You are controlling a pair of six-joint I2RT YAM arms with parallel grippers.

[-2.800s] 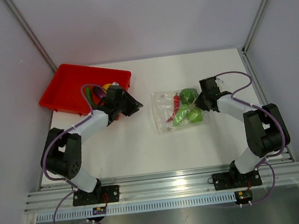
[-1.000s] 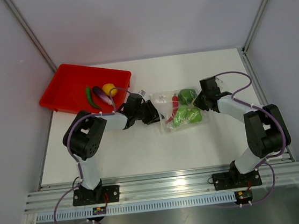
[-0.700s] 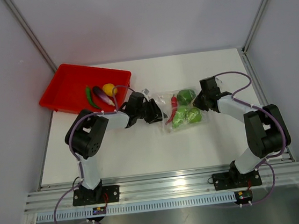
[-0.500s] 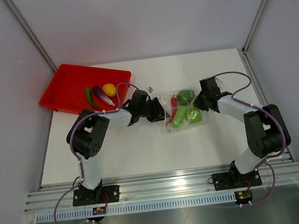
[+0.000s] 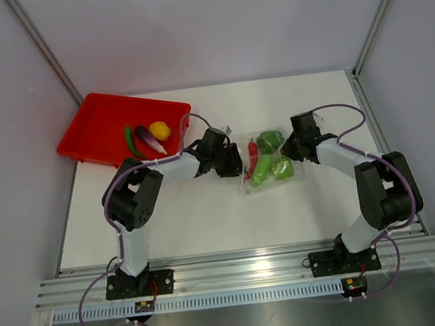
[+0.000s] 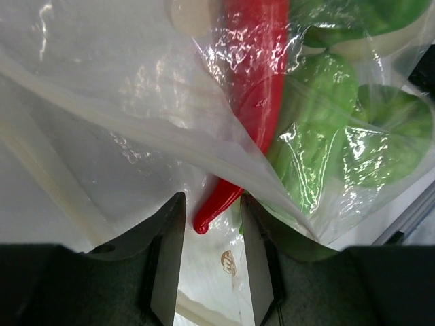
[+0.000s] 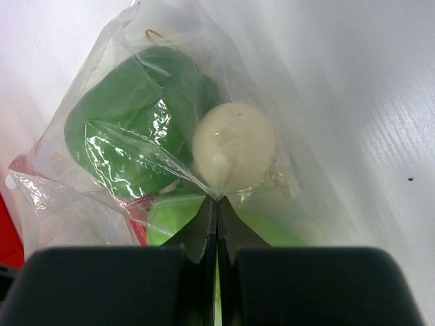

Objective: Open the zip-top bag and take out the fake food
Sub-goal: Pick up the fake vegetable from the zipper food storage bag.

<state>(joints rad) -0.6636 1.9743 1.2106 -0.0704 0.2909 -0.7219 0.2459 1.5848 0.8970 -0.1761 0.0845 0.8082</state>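
**One arm pins the bag, and the other goes for the red chilli**

The small, clear, crinkly plastic zip-top bag lies on the white bench, a little to the right of the flat red plastic tray. The right jaws are clenched on a fold of the bag at the side far from the tray, likely so the bag cannot slide. The left jaws are at the side of the bag nearest the tray. They stand apart and grip nothing, with the tip of the long red toy chilli between them, likely ready to pull it out. I cannot tell if plastic is in the way. Green toy pieces and a round white toy are also in the bag. A round yellow toy, a long purple toy and a long green toy lie in the tray, so that looks like the drop-off spot.
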